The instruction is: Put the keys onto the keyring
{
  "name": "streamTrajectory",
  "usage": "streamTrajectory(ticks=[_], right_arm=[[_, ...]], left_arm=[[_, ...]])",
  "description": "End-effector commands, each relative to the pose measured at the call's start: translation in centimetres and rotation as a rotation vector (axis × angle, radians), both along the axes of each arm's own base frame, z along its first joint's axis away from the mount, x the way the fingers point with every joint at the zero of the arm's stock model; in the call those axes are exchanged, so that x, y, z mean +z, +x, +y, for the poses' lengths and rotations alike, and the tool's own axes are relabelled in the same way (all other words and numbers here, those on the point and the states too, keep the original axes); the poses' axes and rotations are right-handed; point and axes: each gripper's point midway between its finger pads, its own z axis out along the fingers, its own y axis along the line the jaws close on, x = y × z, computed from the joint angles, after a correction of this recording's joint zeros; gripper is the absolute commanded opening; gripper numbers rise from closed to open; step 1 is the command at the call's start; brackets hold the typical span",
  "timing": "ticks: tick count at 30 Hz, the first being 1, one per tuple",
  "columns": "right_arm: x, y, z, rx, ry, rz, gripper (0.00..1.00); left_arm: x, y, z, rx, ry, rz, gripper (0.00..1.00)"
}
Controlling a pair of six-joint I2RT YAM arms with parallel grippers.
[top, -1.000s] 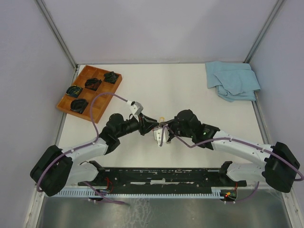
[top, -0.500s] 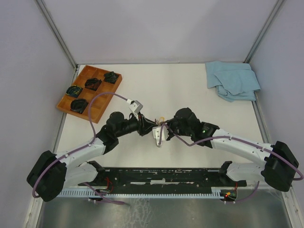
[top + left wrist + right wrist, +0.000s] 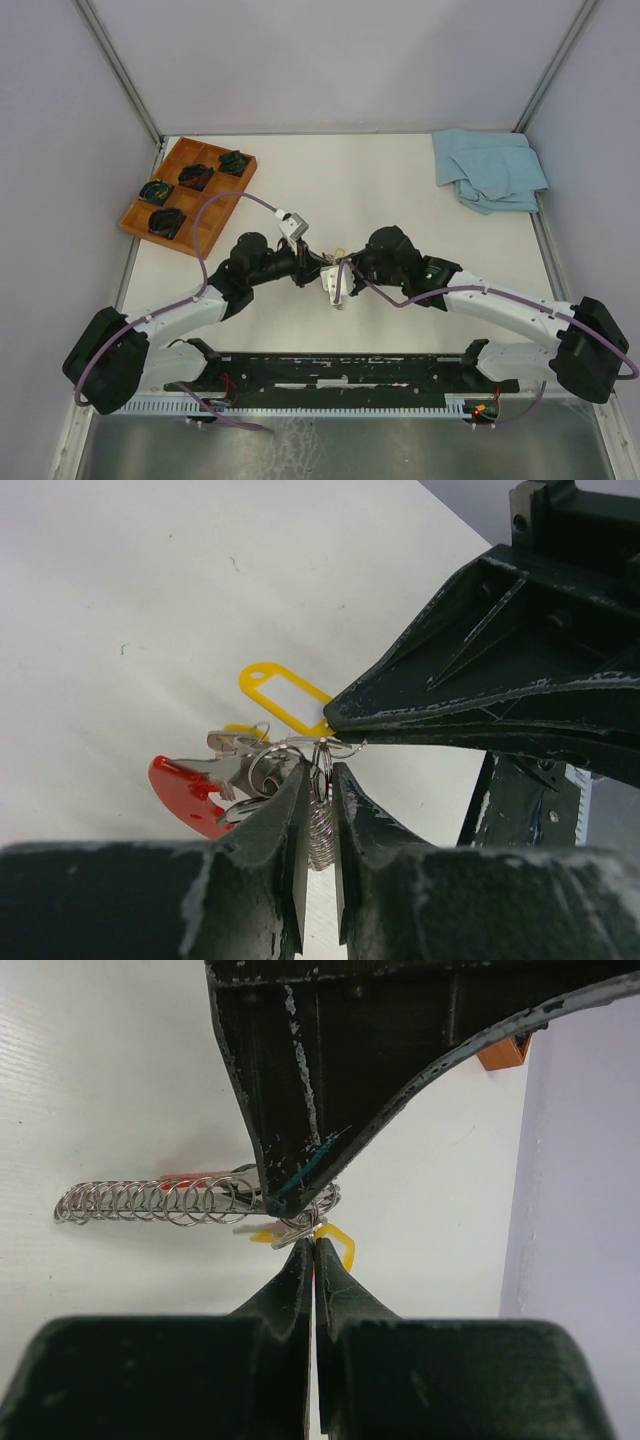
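Observation:
Both grippers meet above the table's middle, holding one small bundle between them. My left gripper [image 3: 320, 780] [image 3: 320, 263] has its jaws pressed against the silver coiled chain [image 3: 321, 825] of the keyring [image 3: 322, 755]. Silver keys [image 3: 235, 765] hang just left of its fingertips, with a red strap [image 3: 185, 792] and a yellow tag [image 3: 285, 695] behind. My right gripper [image 3: 313, 1243] [image 3: 345, 262] is shut, its tips pinching the thin ring [image 3: 305, 1222]. In the right wrist view the coiled chain [image 3: 140, 1201] stretches out to the left, and the yellow tag [image 3: 342, 1240] shows beside the tips.
A wooden tray [image 3: 205, 232] with several black coiled items stands at the back left; its corner [image 3: 500, 1052] shows in the right wrist view. A crumpled blue cloth [image 3: 490, 168] lies at the back right. Walls enclose the table on three sides.
The left gripper's jaws have narrowed onto the coiled chain. The left arm shifted slightly; the right arm stayed shut in place.

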Motion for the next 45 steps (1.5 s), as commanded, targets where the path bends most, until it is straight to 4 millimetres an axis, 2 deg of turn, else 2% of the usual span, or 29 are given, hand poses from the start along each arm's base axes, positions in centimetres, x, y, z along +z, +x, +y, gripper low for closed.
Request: streamTrajectory(ticks=[1,3,6,7,13,18,25,29,34,37,39,42,43,45], right_arm=[[3.3,0.5,1.3,0.009,0.084,-0.036,0.01],[3.3,0.5,1.2,0.006,0.084,-0.036,0.01],[3.2,0.5,1.0,0.003,0.082,-0.036,0.01],[3.1,0.5,0.9,-0.001,0.079,-0.035,0.01],[2.1,0.5,-0.8,-0.068,0.063,-0.039,0.01],[0.8,-0.2,-1.9,-0.096,0.077,-0.004,0.01],[-1.5,-1.6,-1.4,-0.092,0.134,0.083,0.01],[-1.2,-1.6,-1.1,-0.103,0.189,0.087,0.01],[0.2,-1.1,-1.1,-0.132,0.238,0.072,0.01],[1.0,-0.9,-0.8,-0.138,0.273,0.065,0.05],[1.2,-0.9,-0.7,-0.138,0.277,0.063,0.01],[1.6,-0.5,-1.2,-0.148,0.26,0.028,0.01],[1.9,-0.4,-1.4,-0.149,0.249,0.013,0.01],[2.2,-0.2,-1.7,-0.143,0.215,-0.013,0.01]], left_arm=[[1.6,0.6,-0.7,-0.043,-0.005,-0.103,0.2],[1.3,0.7,-0.6,-0.038,0.008,-0.108,0.19],[1.4,0.7,-0.5,-0.034,0.015,-0.122,0.04],[1.5,0.8,-0.4,-0.032,0.016,-0.127,0.03],[2.3,0.8,0.0,-0.002,-0.023,-0.163,0.03],[3.1,1.1,0.6,0.055,-0.075,-0.192,0.03],[4.4,0.6,0.1,0.037,-0.178,-0.216,0.03],[4.0,0.5,-0.4,0.014,-0.19,-0.209,0.03],[3.3,0.4,-0.3,0.007,-0.176,-0.22,0.03],[3.2,0.1,-0.5,-0.007,-0.172,-0.222,0.03],[2.9,-0.1,-0.5,-0.018,-0.166,-0.221,0.03],[2.7,-0.3,-0.4,-0.029,-0.148,-0.231,0.03],[2.7,-0.3,-0.3,-0.028,-0.138,-0.236,0.04],[2.8,-0.3,-0.2,-0.03,-0.122,-0.247,0.17]])
